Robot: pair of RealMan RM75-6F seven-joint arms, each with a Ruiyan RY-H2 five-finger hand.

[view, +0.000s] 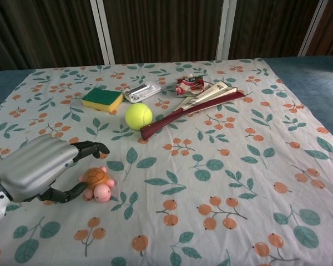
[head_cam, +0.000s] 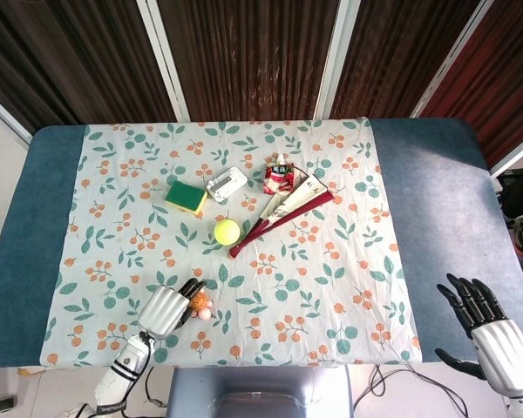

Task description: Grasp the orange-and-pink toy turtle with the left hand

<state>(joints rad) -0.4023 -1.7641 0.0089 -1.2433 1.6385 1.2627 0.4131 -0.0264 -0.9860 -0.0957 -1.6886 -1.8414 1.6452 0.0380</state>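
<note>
The small orange-and-pink toy turtle (view: 96,183) is being loosely cupped, not gripped, by the left robot hand's (view: 36,169) parted fingers; it is risking being nudged away.

Place: an indoor robot test or demonstration set-up, more lab than home.
Table: a blue-topped table (head_cam: 427,192) with a leaf-and-berry patterned cloth (head_cam: 331,287) spread over its middle.
Backdrop: dark brown curtains (head_cam: 244,52) hang behind, divided by pale vertical strips (head_cam: 161,57).
Props: unrelated small items lie apart on the cloth, among them a tennis ball (view: 139,116), a sponge (view: 102,99) and a folded fan (view: 191,108).
Cabling: loose cables (head_cam: 401,383) trail on the pale floor below the table's near edge.
</note>
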